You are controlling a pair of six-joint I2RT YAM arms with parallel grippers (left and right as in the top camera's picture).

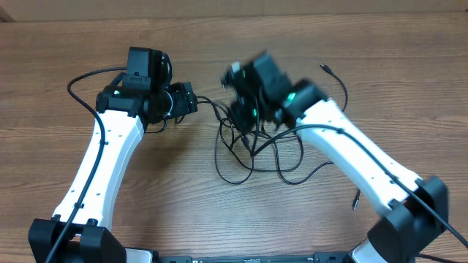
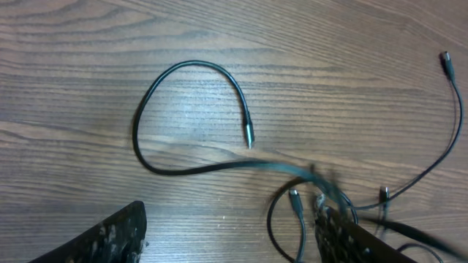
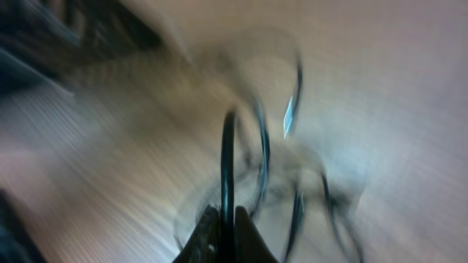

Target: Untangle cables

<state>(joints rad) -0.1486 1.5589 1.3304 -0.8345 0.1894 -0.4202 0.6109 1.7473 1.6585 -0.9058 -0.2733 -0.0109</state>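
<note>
The cables (image 1: 235,174) lie as loose black loops on the wooden table between the two arms. My right gripper (image 1: 243,120) is over the top of the tangle, blurred by motion. In the right wrist view its fingers (image 3: 227,225) are shut on one black cable strand (image 3: 228,157), with other strands blurred behind. My left gripper (image 1: 191,97) is left of the tangle, at a strand's end. In the left wrist view its fingers (image 2: 234,237) are wide apart and empty. A curved cable (image 2: 157,84) with a plug tip lies ahead, and several strands crowd its right finger.
One strand runs out to a plug tip (image 1: 325,68) at the far right, also in the left wrist view (image 2: 444,60). A small loose plug (image 1: 356,199) lies by the right arm. The left arm's thicker cable (image 1: 79,79) arcs to its left.
</note>
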